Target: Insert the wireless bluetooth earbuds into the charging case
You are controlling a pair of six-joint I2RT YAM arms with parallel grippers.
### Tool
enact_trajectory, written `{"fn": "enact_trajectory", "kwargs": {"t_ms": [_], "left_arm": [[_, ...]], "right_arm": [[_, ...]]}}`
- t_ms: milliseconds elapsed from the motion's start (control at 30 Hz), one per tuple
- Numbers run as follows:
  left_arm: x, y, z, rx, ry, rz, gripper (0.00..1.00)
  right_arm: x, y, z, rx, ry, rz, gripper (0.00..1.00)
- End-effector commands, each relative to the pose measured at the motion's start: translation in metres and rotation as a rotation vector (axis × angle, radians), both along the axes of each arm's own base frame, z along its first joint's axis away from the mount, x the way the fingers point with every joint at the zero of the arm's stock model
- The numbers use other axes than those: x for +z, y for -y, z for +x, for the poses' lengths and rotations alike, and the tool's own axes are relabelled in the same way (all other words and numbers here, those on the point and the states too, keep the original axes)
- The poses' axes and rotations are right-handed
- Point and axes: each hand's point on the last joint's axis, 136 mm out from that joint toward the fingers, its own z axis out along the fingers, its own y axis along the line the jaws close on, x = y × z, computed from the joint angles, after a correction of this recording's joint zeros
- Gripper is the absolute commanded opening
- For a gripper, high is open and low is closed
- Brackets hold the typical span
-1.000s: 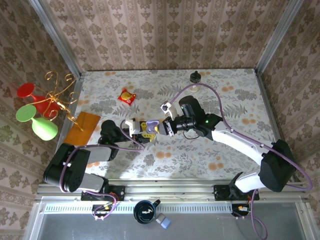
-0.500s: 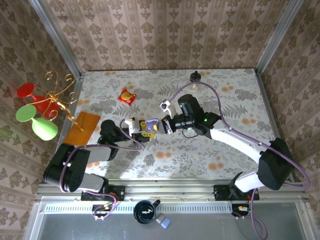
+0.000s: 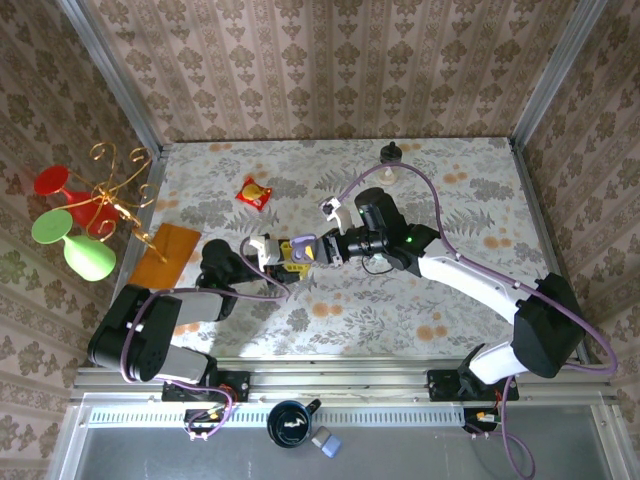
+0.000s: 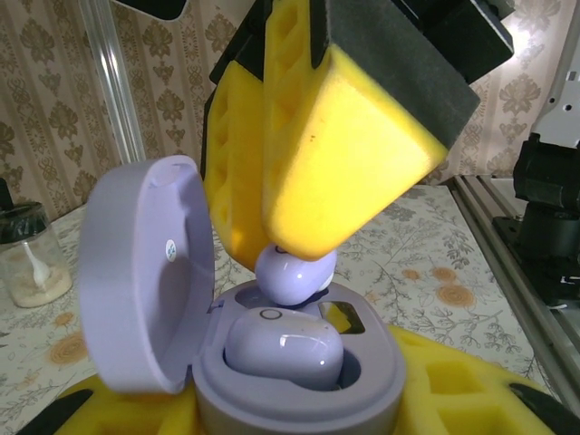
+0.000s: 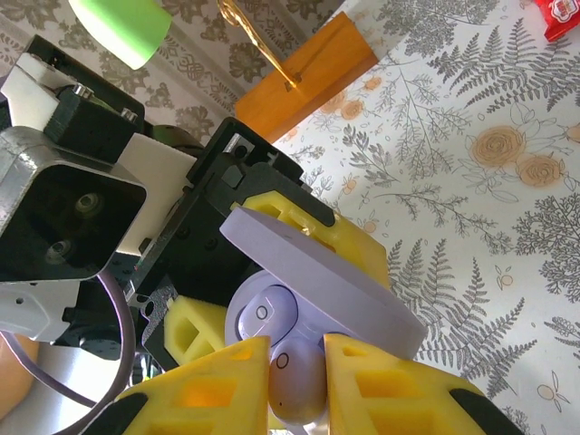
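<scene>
Your right claw [image 5: 297, 361] pinches a lilac earbud [image 4: 294, 272] just above the open case [image 4: 299, 412]. Your left claw [image 3: 288, 256] is clamped on that case.

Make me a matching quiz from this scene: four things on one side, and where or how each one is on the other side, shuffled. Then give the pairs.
Things
1. lower earbud
2. upper earbud
3. case lid
4. red packet

States
A. lying on the table
B. swung open
C. pinched by the right end effector
D. resting in a socket of the case

Pairs: 1-D, 2-C, 3-B, 4-A
</scene>
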Motion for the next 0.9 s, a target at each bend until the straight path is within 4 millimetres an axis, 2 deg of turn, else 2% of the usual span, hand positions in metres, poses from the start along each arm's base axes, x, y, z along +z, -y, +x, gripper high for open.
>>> {"fn": "enact_trajectory", "kwargs": {"t_ms": [0,300,467,767,800,867], "left_arm": [[0.010,0.004,-0.012,-0.077,0.051,-0.016,0.23],[0.013,0.004,-0.012,-0.073,0.037,-0.022,0.23],[0.020,0.003,-0.011,-0.062,0.046,-0.032,0.22],[0.020,0.003,-0.010,-0.057,0.051,-0.033,0.22],[0.019,0.003,-0.010,-0.055,0.049,-0.032,0.22],[0.019,0.003,-0.010,-0.051,0.052,-0.031,0.22]], "right_arm": [[0.007,-0.007,0.013,-0.031,0.046,0.045,0.21],[-0.006,0.001,0.021,-0.090,0.092,0.024,0.22],[-0.009,0.006,0.022,-0.113,0.106,0.018,0.28],[0.007,0.014,0.023,-0.153,0.144,0.031,0.41],[0.017,0.017,0.020,-0.157,0.165,0.046,0.44],[0.022,0.020,0.018,-0.162,0.180,0.053,0.47]]}}
